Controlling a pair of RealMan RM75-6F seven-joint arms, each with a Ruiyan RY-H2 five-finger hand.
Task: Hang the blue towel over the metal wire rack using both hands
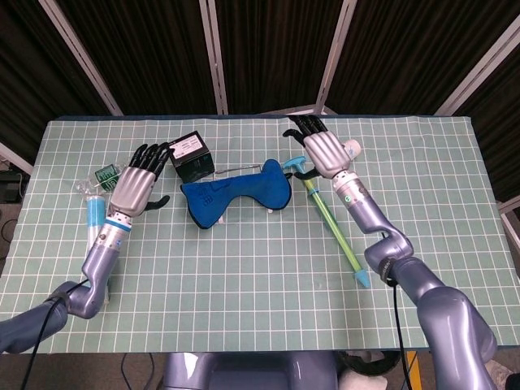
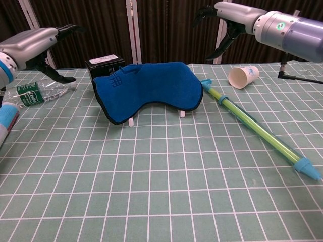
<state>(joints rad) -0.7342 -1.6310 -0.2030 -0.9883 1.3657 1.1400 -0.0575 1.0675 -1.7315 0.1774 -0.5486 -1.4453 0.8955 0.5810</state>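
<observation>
The blue towel (image 2: 149,88) lay draped over the metal wire rack (image 2: 181,113), of which only the small white feet showed beneath the cloth in the chest view; in the head view a thin wire (image 1: 236,170) ran out from behind the towel toward the black box (image 1: 188,154). The towel hung unevenly, its left end drooping lower than its right.

The left hand (image 1: 134,185) hovered apart from the towel, off to its left above the worktop (image 1: 260,301), fingers spread and holding nothing. The right hand (image 1: 323,150) was raised beyond the towel's right end, fingers likewise apart and curved downward (the chest view showed them clear of the cloth) with nothing in them.

A green-and-blue tube (image 2: 257,131) lay slantwise on the grid mat just right of the rack, its near tip capped in blue. A paper cup (image 2: 243,76) lay on its side further back. At the left edge rested a clear plastic bottle (image 2: 35,92) and a blue-banded cylinder (image 1: 94,218) beside it.
</observation>
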